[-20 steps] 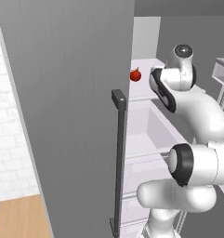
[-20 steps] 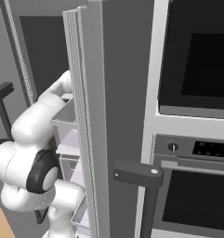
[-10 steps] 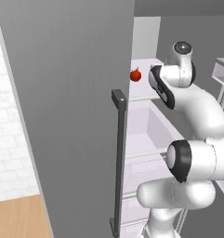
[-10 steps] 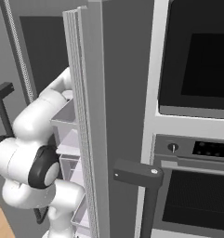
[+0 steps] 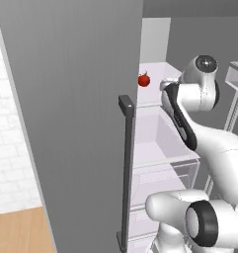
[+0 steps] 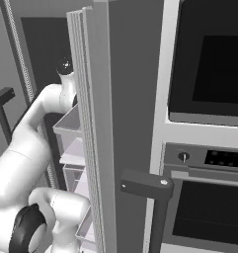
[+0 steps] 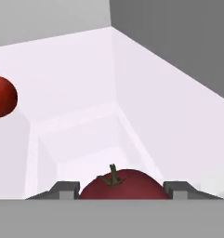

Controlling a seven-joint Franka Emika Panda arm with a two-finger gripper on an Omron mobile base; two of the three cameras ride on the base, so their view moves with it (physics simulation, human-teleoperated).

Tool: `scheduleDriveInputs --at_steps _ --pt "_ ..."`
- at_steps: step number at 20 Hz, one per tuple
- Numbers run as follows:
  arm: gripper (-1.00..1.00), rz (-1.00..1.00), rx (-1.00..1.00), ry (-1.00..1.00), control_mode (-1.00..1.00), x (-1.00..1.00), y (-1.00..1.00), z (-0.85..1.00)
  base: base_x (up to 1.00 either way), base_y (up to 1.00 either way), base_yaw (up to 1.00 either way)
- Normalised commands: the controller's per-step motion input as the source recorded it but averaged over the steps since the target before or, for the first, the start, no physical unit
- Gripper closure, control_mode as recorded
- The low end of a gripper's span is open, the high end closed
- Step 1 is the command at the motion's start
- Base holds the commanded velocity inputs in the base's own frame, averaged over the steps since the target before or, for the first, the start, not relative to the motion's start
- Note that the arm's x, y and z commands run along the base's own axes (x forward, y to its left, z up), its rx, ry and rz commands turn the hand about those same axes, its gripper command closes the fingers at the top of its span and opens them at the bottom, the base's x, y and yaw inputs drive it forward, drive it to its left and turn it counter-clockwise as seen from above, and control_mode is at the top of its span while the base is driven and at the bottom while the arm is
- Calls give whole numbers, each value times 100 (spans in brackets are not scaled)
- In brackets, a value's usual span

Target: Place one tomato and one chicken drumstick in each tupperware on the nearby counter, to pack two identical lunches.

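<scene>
In the left base view, our arm [image 5: 199, 123] reaches from the lower right up into the open fridge, past the grey door [image 5: 76, 113] and its dark handle [image 5: 126, 163] at the centre of the frame. A tomato [image 5: 144, 79] sits on a white shelf [image 5: 160, 148] just above centre, close beside the wrist. We judge the main hazard here to be the withdrawal: the forearm lies near the door edge, so a wide swing could clip it.

In the right base view, the arm [image 6: 41, 128] curves up the left of the frame behind the door's ribbed edge, with white fridge bins [image 6: 73, 143] stacked beside it; what they hold we cannot tell. The oven [image 6: 204, 148] fills the right side.

In the hand view, the gripper [image 7: 120, 190] at the bottom centre has its jaws drawn in on a held tomato [image 7: 122, 183], stem up, one fingertip on each flank. The round skin could slip if we lift quickly. A second tomato [image 7: 2, 96], probably the one the left base view shows, rests at the left edge, well apart, on the pale tray [image 7: 146, 93]; it should not be disturbed. We count those two tomatoes in this compartment and no drumstick visible.
</scene>
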Motion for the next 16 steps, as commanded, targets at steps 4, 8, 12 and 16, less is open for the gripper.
scheduleDriveInputs --at_steps 4,8,12,16 --pt "100 6 0 0 -100 -100 10 12 0 0 0" --pt "100 5 0 4 -100 -100 36 0 0 0 0" --pt "100 5 -1 7 -100 -98 44 0 0 0 0" --pt "100 9 -1 3 100 -70 26 -14 -25 9 3"
